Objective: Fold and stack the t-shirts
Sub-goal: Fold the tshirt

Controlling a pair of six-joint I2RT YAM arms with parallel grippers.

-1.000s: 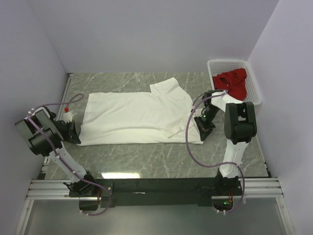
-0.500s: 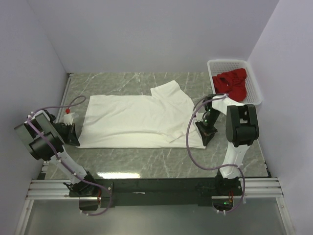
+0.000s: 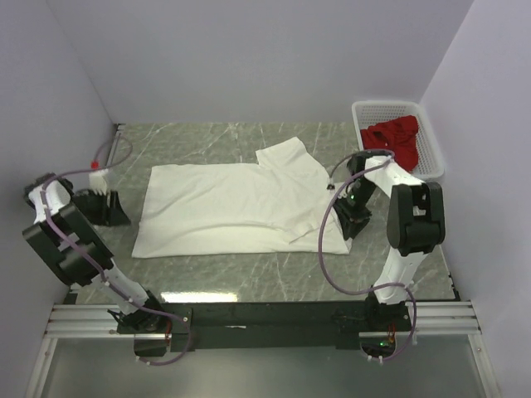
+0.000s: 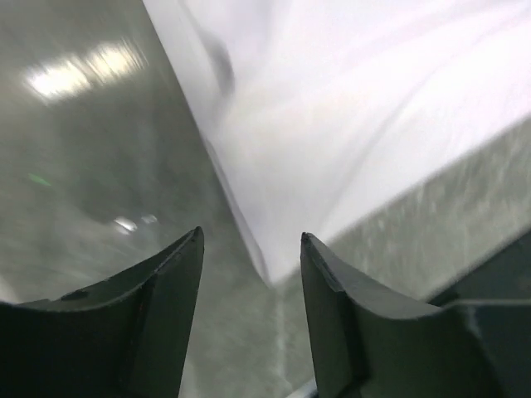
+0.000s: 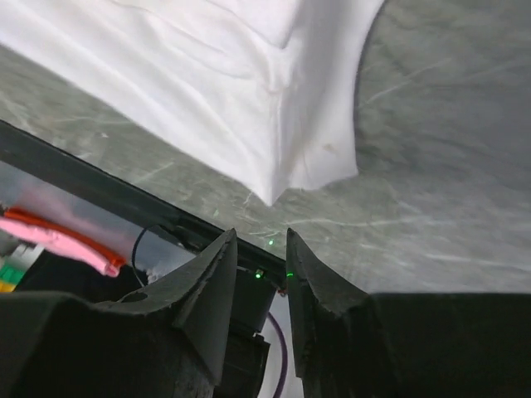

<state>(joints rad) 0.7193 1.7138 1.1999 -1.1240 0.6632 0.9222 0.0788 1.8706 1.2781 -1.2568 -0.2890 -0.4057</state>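
Note:
The white t-shirt (image 3: 236,206) lies spread flat in the middle of the marble table, one sleeve sticking out at the back right. My left gripper (image 3: 116,211) stands open to the left of its near-left corner, apart from the cloth. In the left wrist view the shirt's corner (image 4: 332,141) lies just beyond the open left gripper (image 4: 250,236). My right gripper (image 3: 348,222) sits at the shirt's near-right corner. It is open and empty (image 5: 259,235), with the cloth's corner (image 5: 274,178) just past its tips. The deep red t-shirt (image 3: 390,141) lies crumpled in the basket.
A white slotted basket (image 3: 430,153) stands at the back right corner against the wall. A black rail (image 3: 265,315) with the arm bases runs along the near edge, also seen as the rail (image 5: 99,178) in the right wrist view. Walls close in on three sides.
Both grippers have opened and let go of the white shirt's near corners. The left gripper has drawn back to the left, away from the cloth. The shirt now lies flat.

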